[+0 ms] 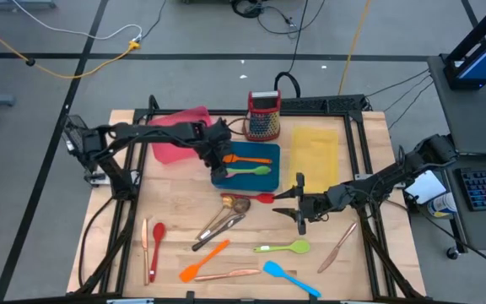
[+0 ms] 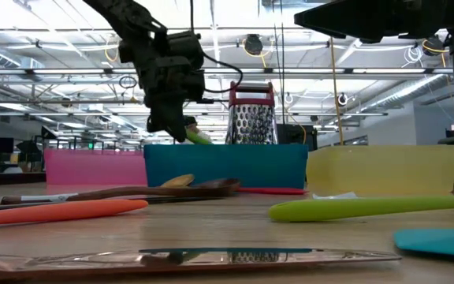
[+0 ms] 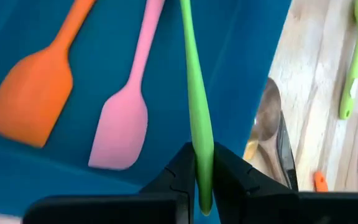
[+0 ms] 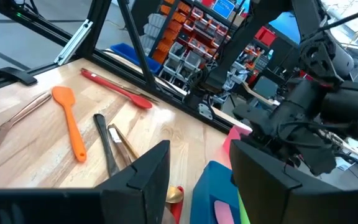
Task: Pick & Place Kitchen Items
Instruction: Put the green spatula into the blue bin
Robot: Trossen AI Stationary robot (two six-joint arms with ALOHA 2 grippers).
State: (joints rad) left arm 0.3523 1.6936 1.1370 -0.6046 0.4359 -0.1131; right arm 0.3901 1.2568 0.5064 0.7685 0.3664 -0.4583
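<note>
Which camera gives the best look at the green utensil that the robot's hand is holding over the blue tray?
The left wrist view: the green utensil fills it, clamped in the left hand above the blue tray. The high view shows it small; the low view shows only a green tip; the right wrist view shows at most a green sliver.

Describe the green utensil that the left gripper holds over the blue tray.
The green utensil is slim, smooth and silicone-looking, bright lime. The left gripper is shut on one end of its handle, holding it over the blue tray; its wider end lies toward the tray's far side. An orange spatula and a pink spatula lie beside it in the tray.
</note>
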